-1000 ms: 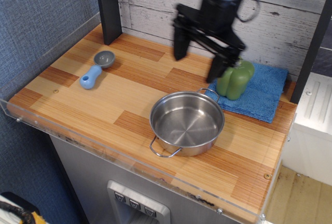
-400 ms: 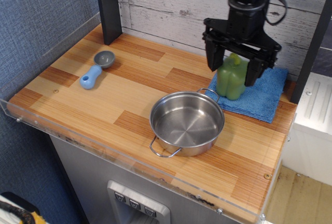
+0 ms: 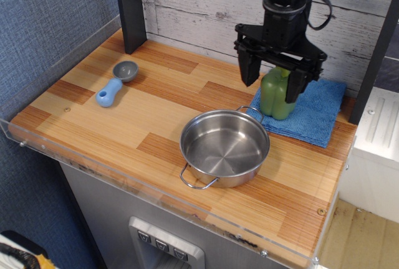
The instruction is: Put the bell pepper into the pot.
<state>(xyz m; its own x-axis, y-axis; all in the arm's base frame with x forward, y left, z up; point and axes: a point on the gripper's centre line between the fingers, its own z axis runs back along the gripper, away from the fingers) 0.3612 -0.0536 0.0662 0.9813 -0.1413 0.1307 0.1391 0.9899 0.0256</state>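
Nearest, shallow shiny steel pot [image 3: 225, 147], empty. Beyond at one o'clock, glossy green bell pepper [image 3: 278, 94] on blue cloth [image 3: 313, 112]. Above, black gripper [image 3: 272, 81], jaws wide apart, straddling, gripping nothing. Reaching step; next, lowering and closing.

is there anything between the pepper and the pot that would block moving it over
Nothing visible does. The pepper stands on the blue towel, with the open gripper around its top. The pot sits just beside the towel, empty, with only bare wood and its far handle between them.
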